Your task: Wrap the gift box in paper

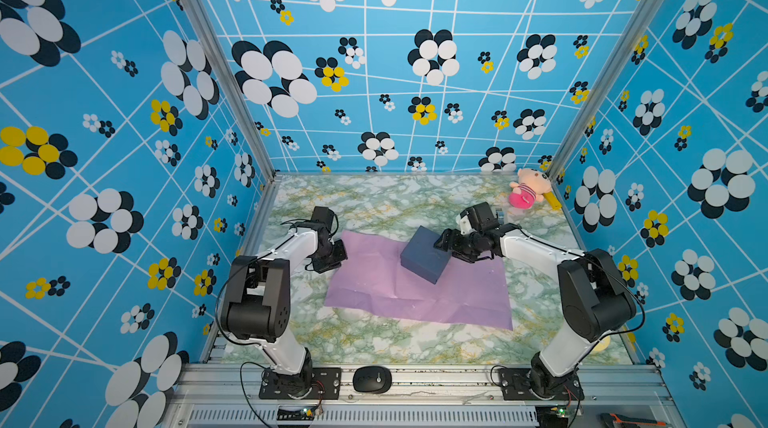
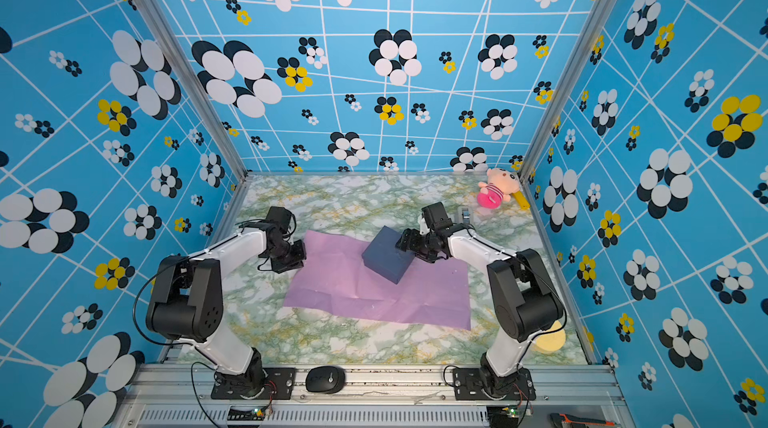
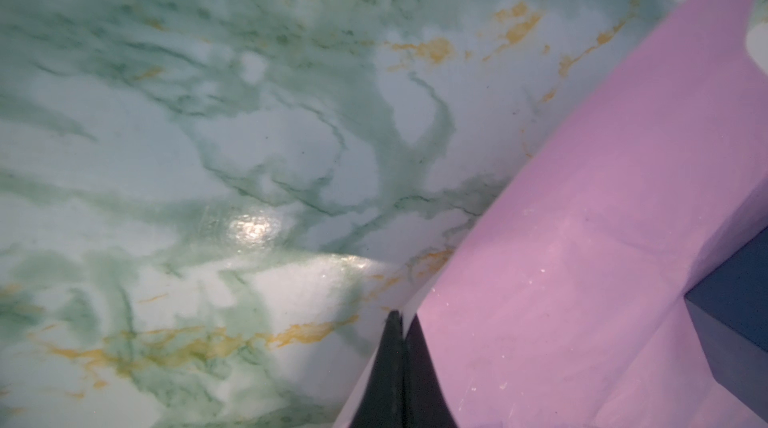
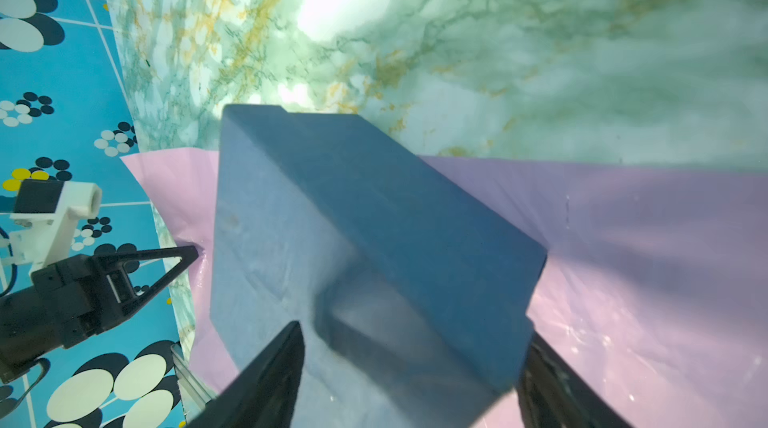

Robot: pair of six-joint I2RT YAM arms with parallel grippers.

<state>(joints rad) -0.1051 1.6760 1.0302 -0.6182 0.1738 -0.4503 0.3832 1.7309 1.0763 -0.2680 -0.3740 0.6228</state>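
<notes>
Two grippers are at work around the box (image 1: 424, 257), which sits on the lilac paper (image 1: 415, 297) spread on the marbled table (image 1: 374, 205). The box lies askew to the sheet's edges. Far more paper shows in front of the box and to either side of it than behind it, where the sheet's edge runs close to the box's far corner.

Right of the box, the right gripper (image 4: 414, 329) hangs over its near end with the jaws spread wide, one finger on each side. No grip shows, so I read it as released.

Left of the box, the left gripper (image 3: 398, 322) is clenched, fingers pressed together on the sheet's edge. The paper puckers at its tip in the right wrist view, so it appears to be pinching that edge.

My judgement is that this is the placing step. The box is on the sheet and no flap is folded over it yet.

The next move calls for the first fold, with the pinched edge lifted and drawn over the top of the box. For that the right gripper must either move clear of the box or press it down so that it does not slide along with the sheet. Squaring the box to the paper first would give a cleaner fold. The sheet looks thin and creased, so a slow, low pull seems wise.
</notes>
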